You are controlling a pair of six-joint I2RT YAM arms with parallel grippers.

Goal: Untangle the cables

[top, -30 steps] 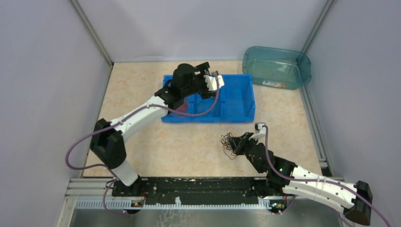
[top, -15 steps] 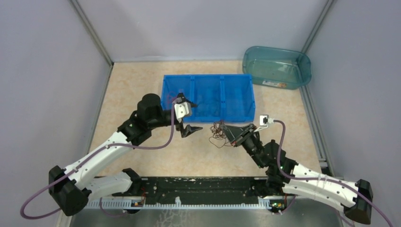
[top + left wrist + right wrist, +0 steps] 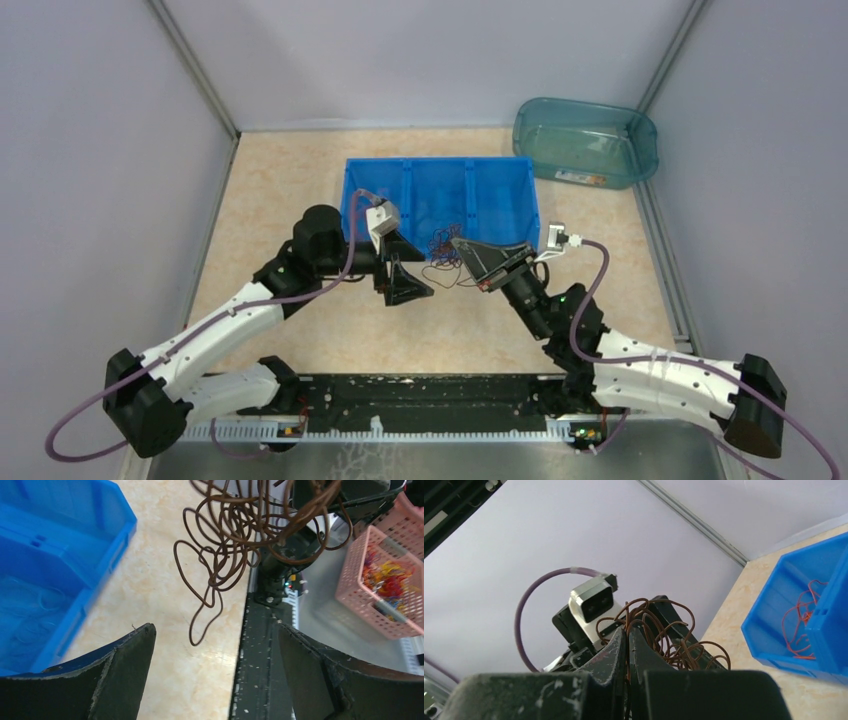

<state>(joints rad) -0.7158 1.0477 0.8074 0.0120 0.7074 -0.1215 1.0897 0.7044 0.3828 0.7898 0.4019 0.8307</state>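
A tangle of thin brown cables (image 3: pixel 441 258) hangs in the air just in front of the blue bin (image 3: pixel 500 205). My right gripper (image 3: pixel 458 245) is shut on the top of the tangle; in the right wrist view its fingers (image 3: pixel 616 650) pinch the wire loops (image 3: pixel 674 640). My left gripper (image 3: pixel 422 270) is open, just left of the tangle and facing it. In the left wrist view the tangle (image 3: pixel 235 540) hangs above and beyond the open gripper (image 3: pixel 216 627), not touching it. Loose orange-red cables (image 3: pixel 802 617) lie in a bin compartment.
The blue three-compartment bin also shows in the left wrist view (image 3: pixel 50 555). A teal tub (image 3: pixel 585 140) stands at the back right. A black rail (image 3: pixel 260 645) runs along the table's near edge, with a pink basket (image 3: pixel 360 575) of coloured items beyond it.
My left arm has come back from over the bin to beside the tangle, gripper open. My right gripper has lifted the tangle off the table and carried it up and left toward the bin.
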